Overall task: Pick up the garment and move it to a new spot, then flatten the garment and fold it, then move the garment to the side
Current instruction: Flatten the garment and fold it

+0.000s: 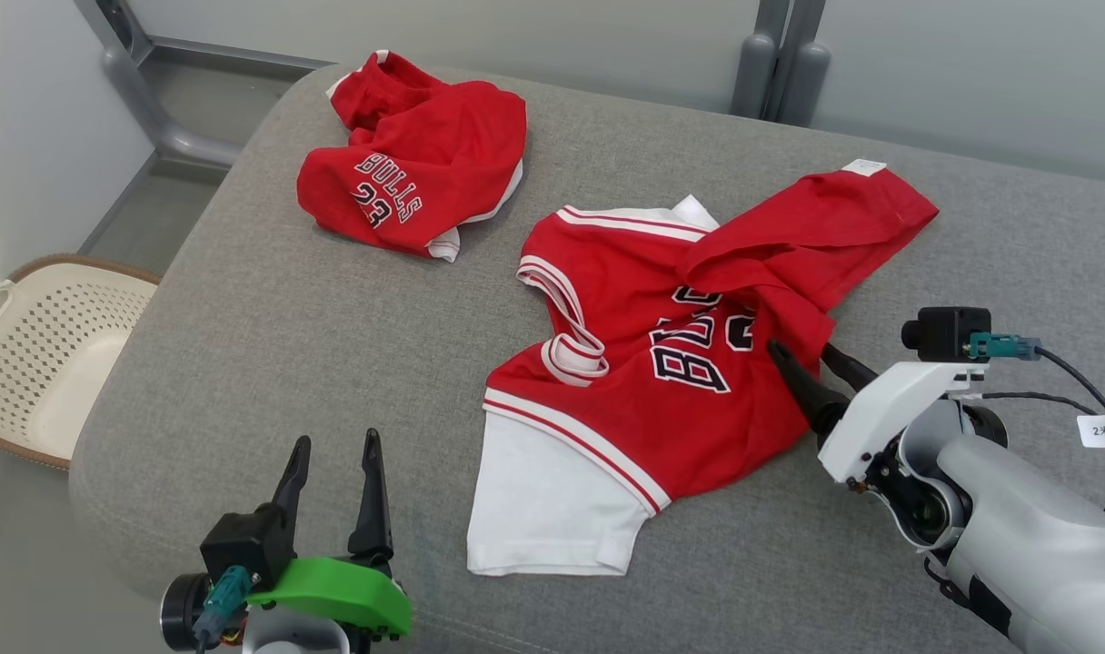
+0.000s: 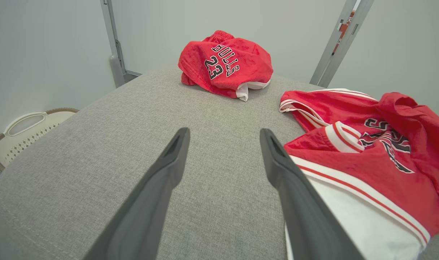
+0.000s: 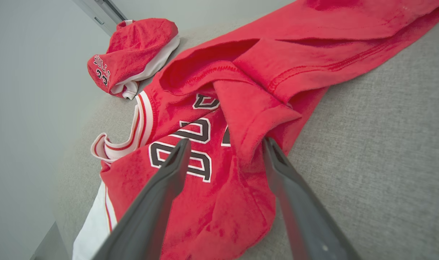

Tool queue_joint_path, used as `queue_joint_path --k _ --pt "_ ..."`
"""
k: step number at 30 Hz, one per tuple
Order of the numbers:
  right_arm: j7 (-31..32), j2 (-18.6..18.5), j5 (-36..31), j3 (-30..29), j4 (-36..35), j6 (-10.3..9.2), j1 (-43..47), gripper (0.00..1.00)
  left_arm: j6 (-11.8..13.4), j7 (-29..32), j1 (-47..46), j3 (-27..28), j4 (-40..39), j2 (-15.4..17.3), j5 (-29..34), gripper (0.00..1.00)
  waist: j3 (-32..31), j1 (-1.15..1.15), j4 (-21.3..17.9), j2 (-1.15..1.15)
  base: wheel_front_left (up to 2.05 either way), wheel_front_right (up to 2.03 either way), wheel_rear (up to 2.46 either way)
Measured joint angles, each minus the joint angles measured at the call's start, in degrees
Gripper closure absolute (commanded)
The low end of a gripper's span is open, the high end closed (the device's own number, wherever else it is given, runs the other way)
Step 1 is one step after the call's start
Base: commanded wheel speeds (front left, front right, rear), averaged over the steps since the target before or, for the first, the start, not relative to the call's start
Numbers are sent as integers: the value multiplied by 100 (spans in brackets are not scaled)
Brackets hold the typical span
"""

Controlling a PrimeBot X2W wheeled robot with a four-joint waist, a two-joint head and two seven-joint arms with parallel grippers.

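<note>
The garment (image 1: 643, 381) is a red jersey with white trim, white sleeves and dark numbers, lying crumpled across the grey cushion (image 1: 271, 345); the wrist views show the garment (image 2: 367, 159) and the garment (image 3: 219, 108) too. My right gripper (image 1: 805, 356) stands open over its right edge, fingers straddling a raised red fold (image 3: 252, 119). My left gripper (image 1: 334, 445) is open above bare cushion near the front edge, left of the white sleeve (image 1: 543, 500). Nothing is held.
Red shorts (image 1: 416, 163) marked BULLS 23 lie bunched at the cushion's far left corner; the shorts (image 2: 226, 65) sit ahead of my left fingers. A cream perforated basket (image 1: 44, 354) stands on the floor to the left. Grey metal frame posts (image 1: 780, 64) rise behind.
</note>
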Motion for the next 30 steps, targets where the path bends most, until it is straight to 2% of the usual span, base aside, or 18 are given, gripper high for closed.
queue_joint_path --k 6,9,10,14,20,24,30 --pt "124 98 558 -261 116 0 7 2 -1 0 -4 -4 -3 -3 9 0 88 0 48 0 0 0 0" --pt "13 144 615 -310 214 0 -103 80 -9 0 -25 -15 1 -5 18 0 139 0 75 0 0 0 0" --pt "-35 142 601 -310 227 0 -145 100 -10 0 -27 -18 4 -5 19 0 146 0 85 0 0 0 0" --pt "-296 192 318 -132 187 0 -236 100 -10 0 -30 -29 64 -7 25 0 107 0 119 0 0 0 0" --pt "-542 223 -1021 649 207 0 -493 100 -18 0 -18 -19 148 -5 27 0 -75 0 144 0 0 0 0" --pt "-159 291 -1725 1332 234 0 -656 100 -25 0 8 -18 172 1 25 0 -198 0 170 0 0 0 0" --pt "660 386 -2268 2003 108 0 -981 100 -24 0 69 1 181 25 -1 0 -303 0 237 0 0 0 0"
